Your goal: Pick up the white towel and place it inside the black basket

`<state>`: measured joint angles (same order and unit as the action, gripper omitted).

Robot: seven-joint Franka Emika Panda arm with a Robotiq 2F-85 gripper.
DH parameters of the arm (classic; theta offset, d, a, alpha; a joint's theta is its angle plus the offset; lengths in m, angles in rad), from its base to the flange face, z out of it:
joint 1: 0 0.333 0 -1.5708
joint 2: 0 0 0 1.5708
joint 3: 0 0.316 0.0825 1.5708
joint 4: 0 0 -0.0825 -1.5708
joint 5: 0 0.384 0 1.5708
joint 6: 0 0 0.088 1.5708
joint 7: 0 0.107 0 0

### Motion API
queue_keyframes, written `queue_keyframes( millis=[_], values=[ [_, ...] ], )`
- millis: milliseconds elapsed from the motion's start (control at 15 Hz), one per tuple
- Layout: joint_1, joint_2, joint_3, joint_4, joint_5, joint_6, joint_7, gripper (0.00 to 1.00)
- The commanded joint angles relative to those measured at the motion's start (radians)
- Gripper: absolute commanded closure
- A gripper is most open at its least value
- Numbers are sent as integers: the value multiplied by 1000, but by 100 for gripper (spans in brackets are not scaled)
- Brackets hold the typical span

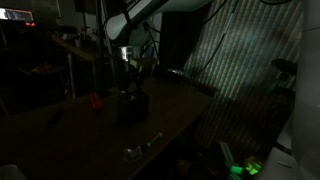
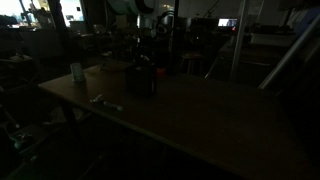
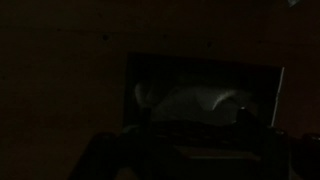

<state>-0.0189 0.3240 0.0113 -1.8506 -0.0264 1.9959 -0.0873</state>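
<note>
The scene is very dark. The black basket (image 1: 132, 106) stands on the table in both exterior views (image 2: 142, 83). My gripper (image 1: 131, 66) hangs just above it (image 2: 146, 56). In the wrist view I look down into the basket (image 3: 130, 90), and a pale crumpled shape, the white towel (image 3: 205, 100), lies inside it. My gripper's fingers (image 3: 190, 160) are only faintly visible in the dark at the bottom of that view. They are open.
A small red object (image 1: 96, 100) sits on the table (image 1: 60, 135) beside the basket. A metallic item (image 1: 136, 152) lies near the table's edge. A white cup (image 2: 76, 72) and small pale items (image 2: 102, 101) are also on the table. Dark clutter stands around.
</note>
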Motion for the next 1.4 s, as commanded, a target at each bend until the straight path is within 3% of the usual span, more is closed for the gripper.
queue_keyframes(
  millis=[0,67,133,800,1333],
  values=[
    [0,-90,0,-33,20,6,4,32],
    [1,-99,1,-33,22,8,6,26],
    [3,-108,1,-37,21,12,8,26],
    [2,-119,3,-76,28,16,9,99],
    [2,-103,12,-92,53,20,-4,100]
  ],
)
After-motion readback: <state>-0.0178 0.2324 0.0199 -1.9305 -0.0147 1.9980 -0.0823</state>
